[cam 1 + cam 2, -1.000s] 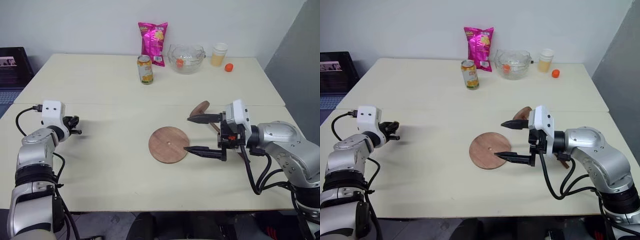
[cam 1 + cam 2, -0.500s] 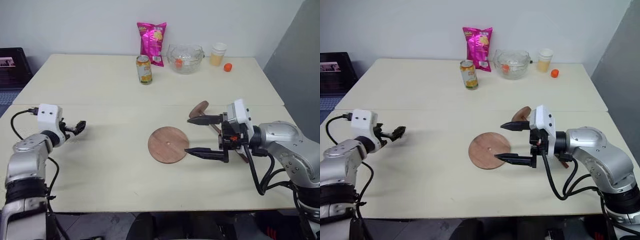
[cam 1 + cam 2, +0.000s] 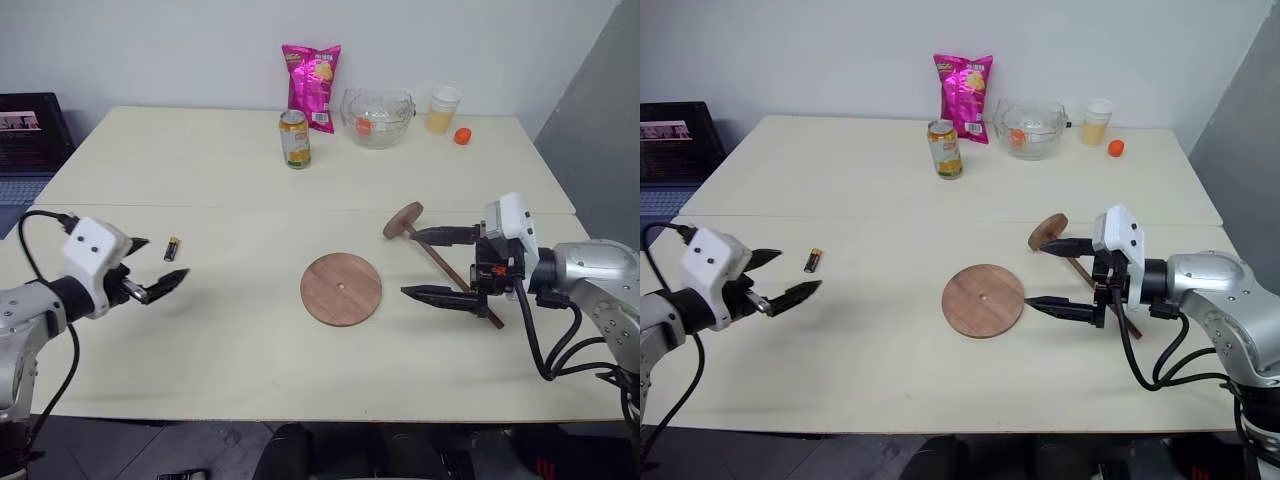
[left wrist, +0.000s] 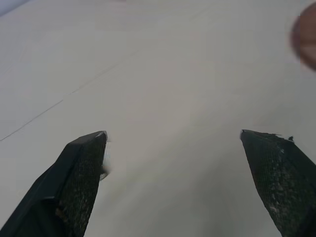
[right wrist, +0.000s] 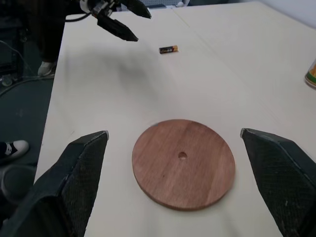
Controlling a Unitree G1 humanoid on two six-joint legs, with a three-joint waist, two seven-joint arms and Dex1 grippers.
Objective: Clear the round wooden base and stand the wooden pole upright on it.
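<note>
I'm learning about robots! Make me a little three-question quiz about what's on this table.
1. True or false: something is lying on top of the round wooden base.
2. What is the wooden pole doing? A) standing upright B) lying on the table C) held in the air
3. Which small thing lies on the table near the left end effector?

Key
1. False; its top is bare and the centre hole shows.
2. B; it lies below the open fingers of the right end effector, which have not closed on it.
3. A small battery; the left end effector is open too.
</note>
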